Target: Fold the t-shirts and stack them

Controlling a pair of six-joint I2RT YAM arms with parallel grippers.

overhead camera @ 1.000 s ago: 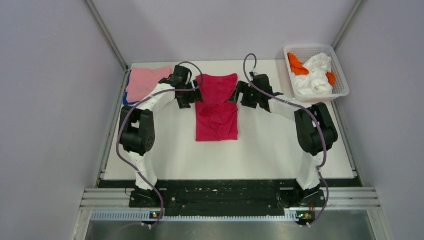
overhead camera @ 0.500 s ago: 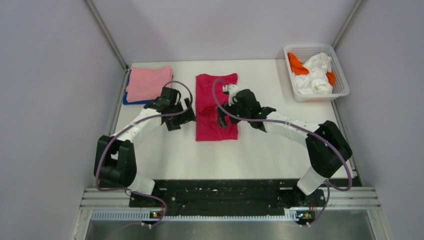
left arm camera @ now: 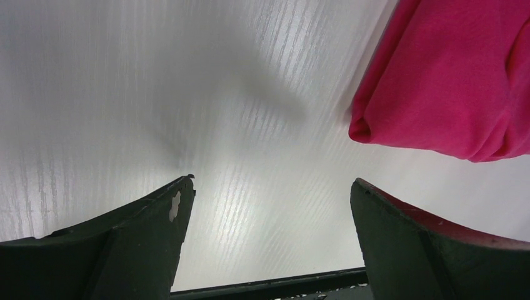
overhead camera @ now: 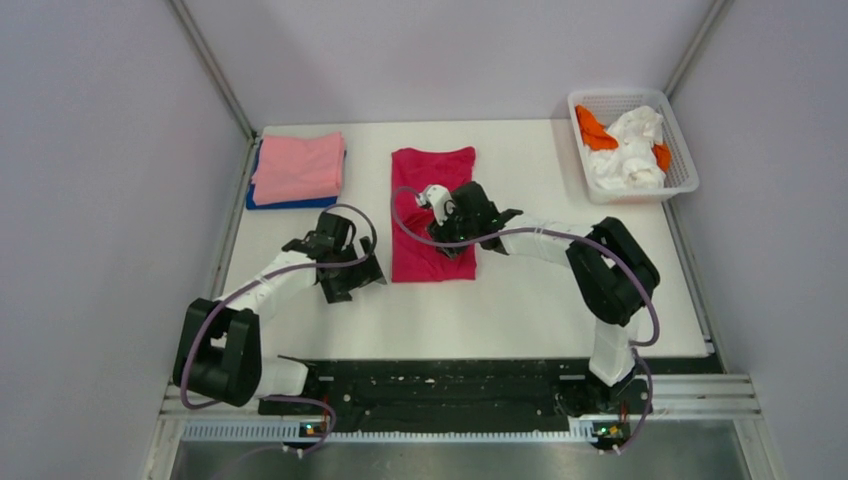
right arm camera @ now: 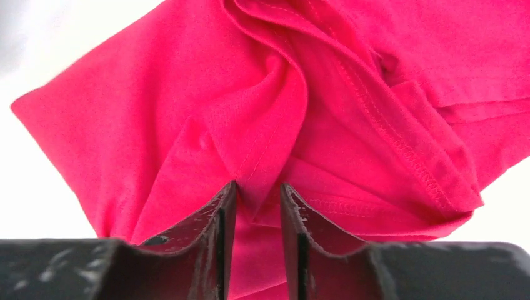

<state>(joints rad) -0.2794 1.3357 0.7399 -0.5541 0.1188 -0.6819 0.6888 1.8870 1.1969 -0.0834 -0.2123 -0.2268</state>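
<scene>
Since half a second earlier, the left arm had drawn back toward its base, carrying the left claw [overhead camera: 350, 272] from beside the middle of the red shirt [overhead camera: 432, 172] down to its near left corner. The right claw [overhead camera: 452, 228] had slid a little to the left over the shirt's near half.

In the left wrist view, the left claw [left arm camera: 272, 181] was released, with its two dark fingers spread wide over the bare white surface [left arm camera: 125, 94]. The rolled corner of the red shirt [left arm camera: 450, 75] lay just ahead and to the right, apart from both fingers.

In the right wrist view, the right claw [right arm camera: 257, 187] was closing on the red shirt [right arm camera: 175, 119]. Its fingers were almost together, with a raised ridge of cloth between them, not yet pinched, and wrinkles and a stitched hem fanning out beyond.

The red shirt lay lengthwise in the middle of the surface [overhead camera: 520, 290], flat at its far end and rumpled at its near end. At the far left corner a folded pink shirt [overhead camera: 298, 165] rested on a blue shirt [overhead camera: 290, 204], which showed only as an edge. At the far right, a white basket [overhead camera: 645, 195] held white cloth [overhead camera: 630, 150] and orange cloth [overhead camera: 592, 130].
</scene>
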